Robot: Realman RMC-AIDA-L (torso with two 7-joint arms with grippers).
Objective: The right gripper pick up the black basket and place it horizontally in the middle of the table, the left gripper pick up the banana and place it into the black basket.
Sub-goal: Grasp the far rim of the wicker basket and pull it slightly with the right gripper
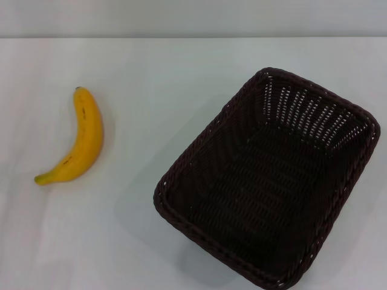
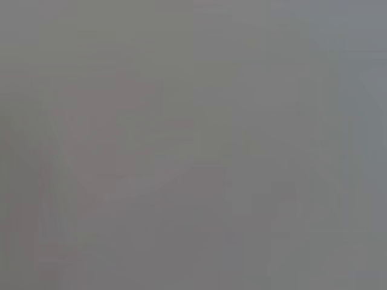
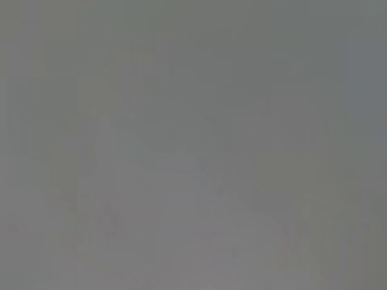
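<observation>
1. Basket [image 1: 266, 181]: the large rectangular dark brown-black woven wicker basket sits at four o'clock on the plain white table [image 1: 157, 72], turned diagonally, open side up, nothing inside.
2. Banana [image 1: 81, 142]: the curved yellow banana lies at nine o'clock, well apart from the basket, dark tip pointing toward twelve.
3. Neither pincer appears in any view; both wrist views show only featureless grey, so their state cannot be told.

You have neither arm in the head view: no wrist, gripper or finger shows anywhere in it. Your left wrist view and your right wrist view each give only a flat grey field, so no fingers or pose can be read
</observation>
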